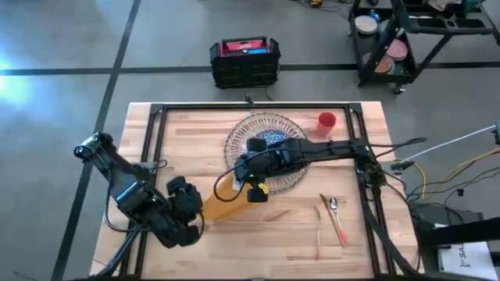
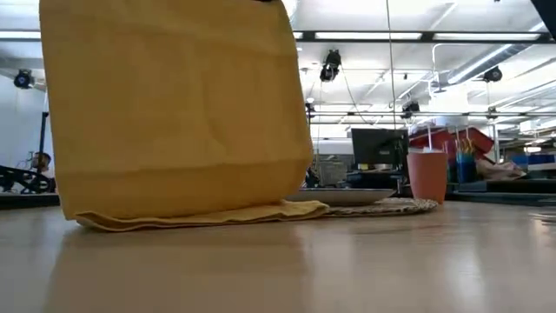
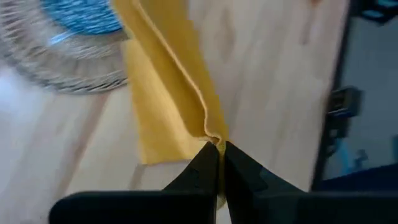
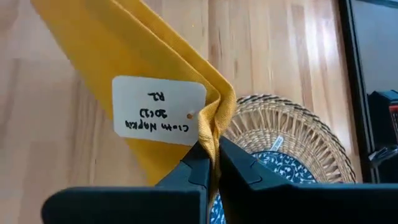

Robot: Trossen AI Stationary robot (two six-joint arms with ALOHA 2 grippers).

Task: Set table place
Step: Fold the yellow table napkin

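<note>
both arms are on the yellow cloth napkin (image 1: 223, 199) here, mid-table. the right gripper (image 4: 213, 163) is clamped tight on a folded edge of the cloth, jaws pinched together right beside a white paper tag (image 4: 158, 110) with handwriting on it. the left gripper (image 3: 218, 154) is pinching the other end, its fingers closed on a ridge of the fabric. between the two the napkin is lifted and stretched; from table height it hangs like a broad yellow sheet, its bottom fold dragging on the table (image 2: 347, 261).

from overhead, the right arm reaches across from the right edge over the plates, and the left arm sits near the front left corner. the large plate (image 1: 242, 136), with a woven-looking rim, lies toward the back edge at the middle, the blue-patterned plate (image 1: 273, 137) resting on it. the red-orange cup (image 1: 326, 121) stands upright just beside the big plate, toward the back right corner. the orange-handled cutlery (image 1: 337, 222) lies near the front right, well apart from the plates.
</note>
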